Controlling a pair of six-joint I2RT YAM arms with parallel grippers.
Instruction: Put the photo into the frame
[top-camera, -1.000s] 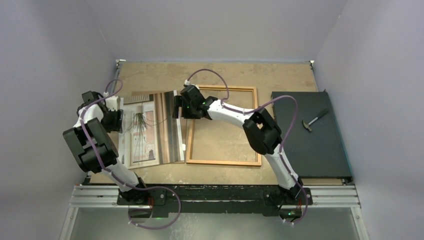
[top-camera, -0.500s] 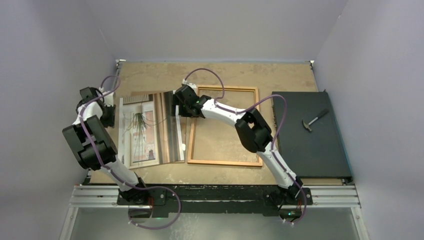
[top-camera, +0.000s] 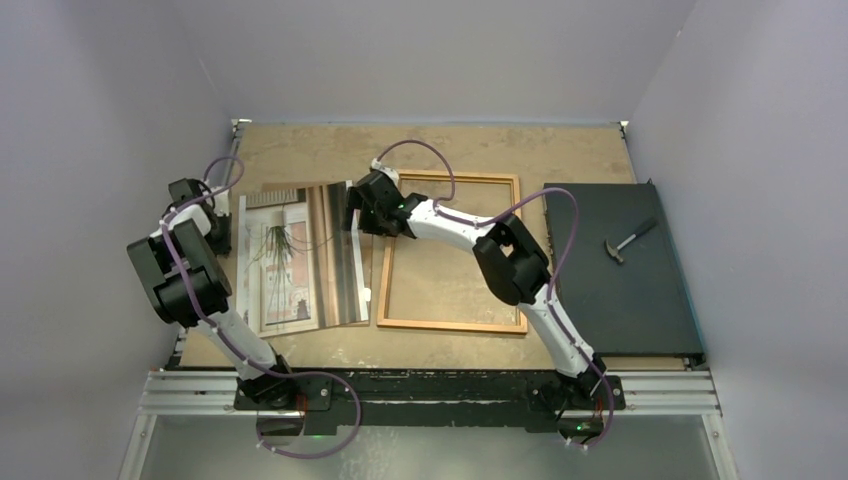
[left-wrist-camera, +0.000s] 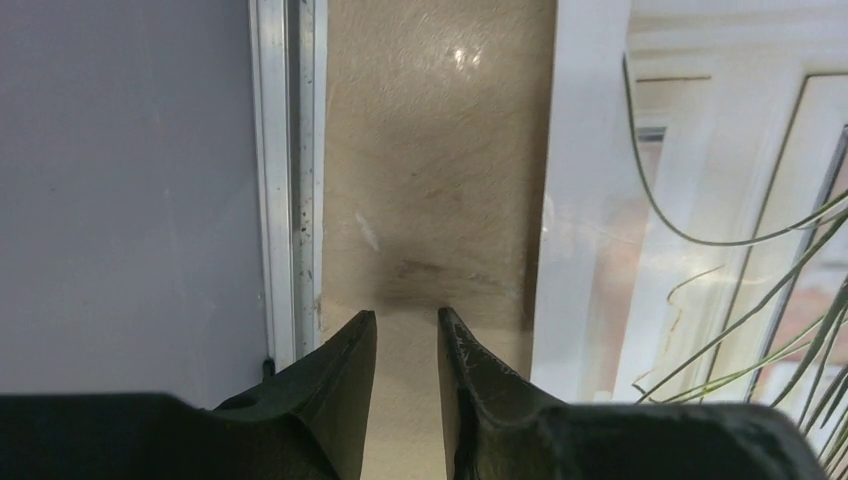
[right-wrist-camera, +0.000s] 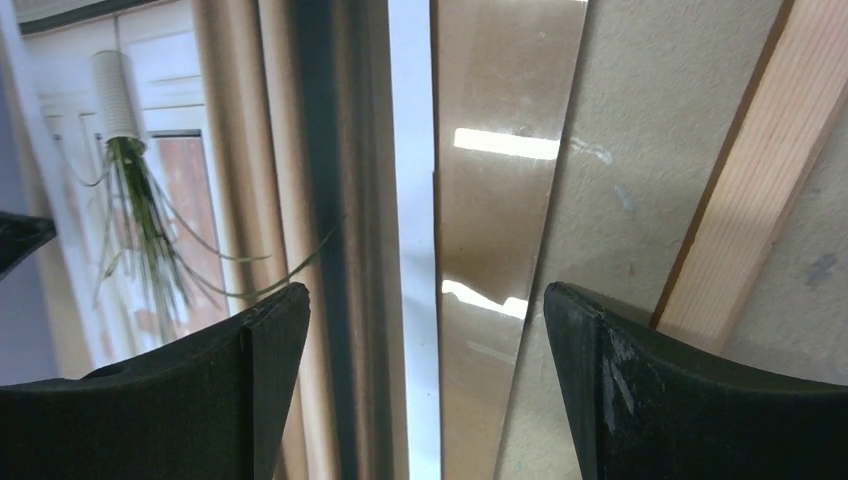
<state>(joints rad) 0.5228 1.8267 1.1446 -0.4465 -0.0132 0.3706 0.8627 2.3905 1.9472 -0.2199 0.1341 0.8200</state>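
The photo (top-camera: 300, 255) lies face up at the table's left, on a glossy brown sheet (right-wrist-camera: 490, 200) that shows along its edges. The orange-brown frame (top-camera: 515, 250) lies flat to its right, with bare table inside. My right gripper (top-camera: 354, 212) is wide open low over the photo's upper right edge; in the right wrist view the gripper (right-wrist-camera: 425, 290) straddles the photo (right-wrist-camera: 230, 150), the brown sheet and the table, with a frame rail (right-wrist-camera: 760, 200) at the right. My left gripper (left-wrist-camera: 407, 315) is narrowly open and empty over bare table, just left of the photo's left edge (left-wrist-camera: 590, 200).
A black slab (top-camera: 620, 290) with a small hammer (top-camera: 628, 240) on it lies at the right. The table's metal side rail (left-wrist-camera: 285, 150) and the grey wall (left-wrist-camera: 120, 180) are right beside my left gripper.
My right gripper is still over the photo's right edge. My left gripper has drawn left, off the photo's left edge toward the wall.
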